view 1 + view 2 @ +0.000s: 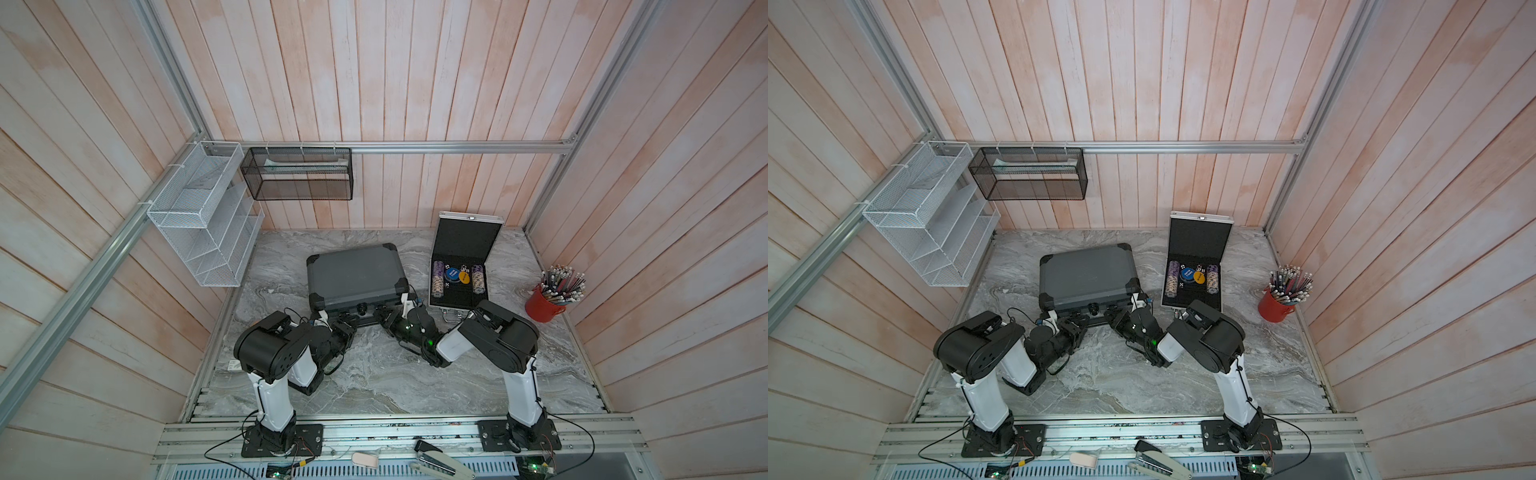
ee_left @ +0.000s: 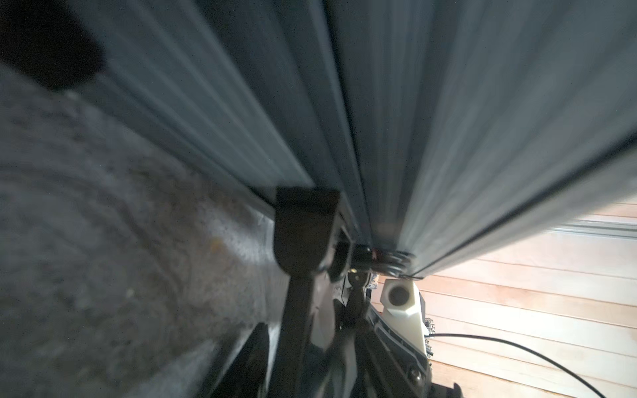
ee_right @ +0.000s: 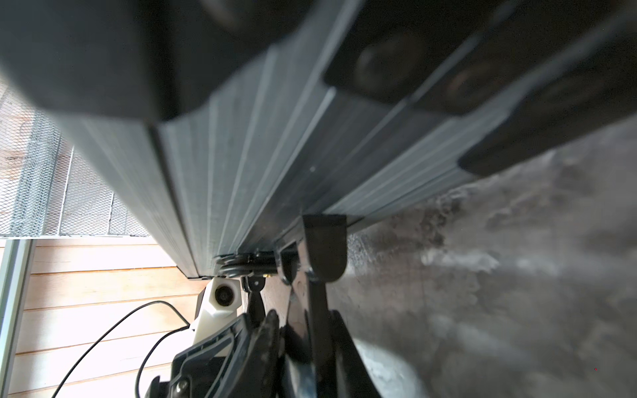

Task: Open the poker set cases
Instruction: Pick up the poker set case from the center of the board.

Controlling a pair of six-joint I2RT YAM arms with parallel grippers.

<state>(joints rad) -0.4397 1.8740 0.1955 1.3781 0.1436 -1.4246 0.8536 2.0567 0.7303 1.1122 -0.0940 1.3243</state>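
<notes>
Although only half finished, got as far as the small silver case [image 1: 465, 239]: stood open at the far right of the table [image 1: 374, 382], lid up against the wall, black foam and rows of chips [image 1: 437, 279] on show.

Not yet opened: the larger grey case [image 1: 355, 274], lying flat just left of the silver one, around the middle of the table, lid down all round in both top views.

Had both claws low against its near edge, left claw [image 1: 347, 321] toward the near-left corner and right claw [image 1: 384, 316] toward the near-right.

Left claw stood a little under half open, the right one narrower; could not tell whether either had hold of a latch. Hidden against the case from above; too close and blurred from the wrists.

Judged what was left as freeing the latches along that near edge, then swinging the lid up and back.
</notes>
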